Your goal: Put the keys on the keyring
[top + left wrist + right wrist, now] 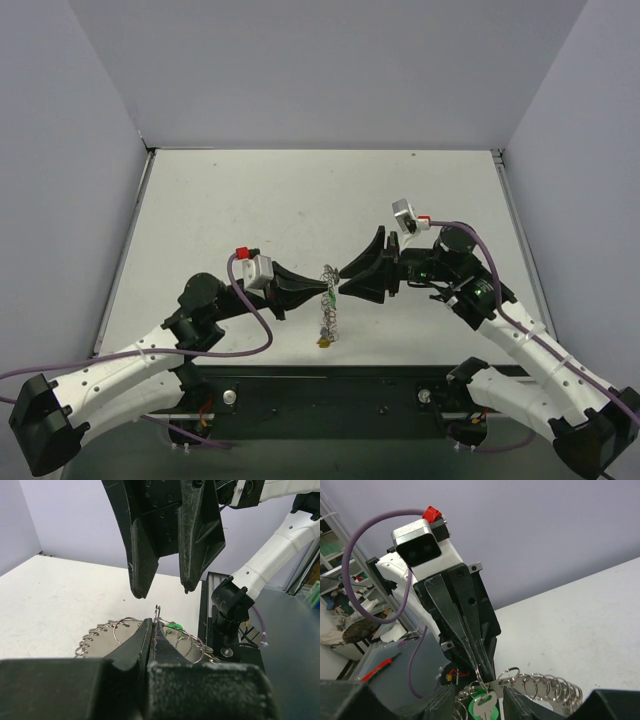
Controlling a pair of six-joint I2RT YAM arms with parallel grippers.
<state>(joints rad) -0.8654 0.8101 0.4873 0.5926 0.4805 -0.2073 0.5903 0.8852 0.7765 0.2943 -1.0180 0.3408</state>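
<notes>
My left gripper (322,289) is shut on the keyring (328,308), a silver ring fringed with small wire loops that hangs from its tips above the table. In the left wrist view the keyring (100,635) spreads out behind the pinched fingertips (146,632). A green-headed key (486,707) hangs on a loop at the grip point, and its green head (175,626) also shows there. My right gripper (343,279) faces the left one tip to tip, open, its fingers (520,705) either side of the green key without touching it. A yellow bit (324,342) dangles at the ring's low end.
The white table (300,200) lies under both arms, walled by grey panels on three sides. A black rail (330,390) with the arm bases runs along the near edge. The left arm's purple cable (250,330) loops beside its wrist.
</notes>
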